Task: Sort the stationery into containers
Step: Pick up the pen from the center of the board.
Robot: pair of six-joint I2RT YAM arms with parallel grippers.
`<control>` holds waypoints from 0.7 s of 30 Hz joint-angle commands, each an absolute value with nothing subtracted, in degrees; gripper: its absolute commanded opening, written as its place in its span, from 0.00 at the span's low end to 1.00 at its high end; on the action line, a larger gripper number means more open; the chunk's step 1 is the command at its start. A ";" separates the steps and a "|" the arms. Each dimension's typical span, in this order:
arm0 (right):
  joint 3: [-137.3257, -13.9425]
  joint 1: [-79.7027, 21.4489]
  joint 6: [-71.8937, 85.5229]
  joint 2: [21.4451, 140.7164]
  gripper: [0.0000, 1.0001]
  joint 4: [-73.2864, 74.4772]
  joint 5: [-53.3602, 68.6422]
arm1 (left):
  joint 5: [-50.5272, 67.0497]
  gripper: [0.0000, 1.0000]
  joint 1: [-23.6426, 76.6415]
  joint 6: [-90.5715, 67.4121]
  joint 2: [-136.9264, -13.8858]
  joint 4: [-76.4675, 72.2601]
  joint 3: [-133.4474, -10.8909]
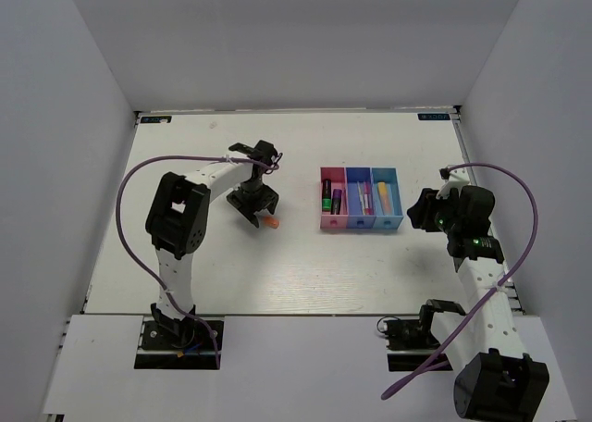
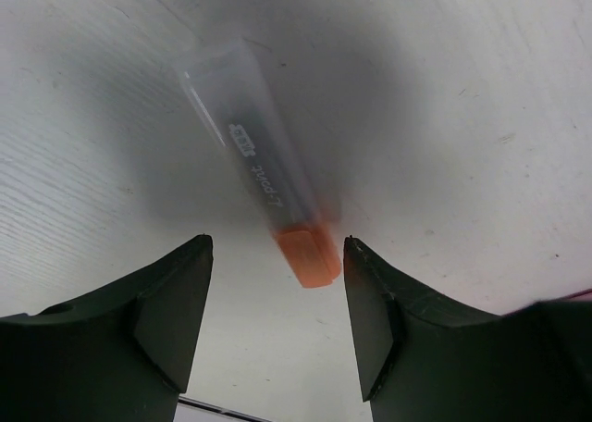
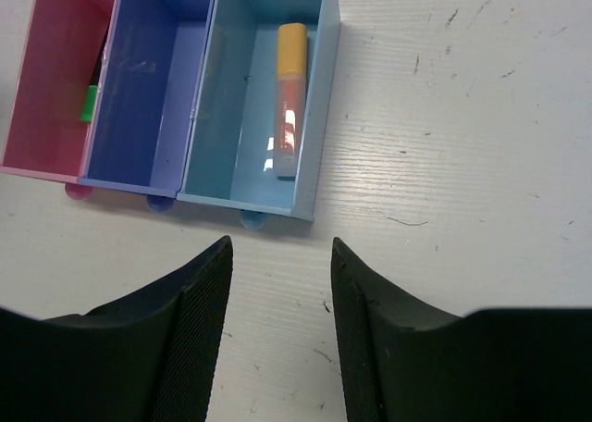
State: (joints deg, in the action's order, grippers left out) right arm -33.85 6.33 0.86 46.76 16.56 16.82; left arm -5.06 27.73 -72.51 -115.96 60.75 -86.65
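A short highlighter with a clear body and orange end lies on the table; in the top view it is left of the bins. My left gripper is open just over it, its orange end between the fingertips, untouched. The three joined containers stand mid-table: pink bin holds a black-green marker and a purple marker, blue-purple bin holds thin pens, cyan bin holds an orange highlighter. My right gripper is open and empty, just right of the cyan bin.
White walls enclose the table on three sides. Purple cables loop beside each arm. The pink bin and blue-purple bin show in the right wrist view, with a green marker end at the pink bin's wall.
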 commanded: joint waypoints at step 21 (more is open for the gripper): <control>-34.54 7.91 1.32 46.41 0.52 15.82 18.46 | -4.31 0.31 25.66 -72.86 -115.49 52.66 -77.26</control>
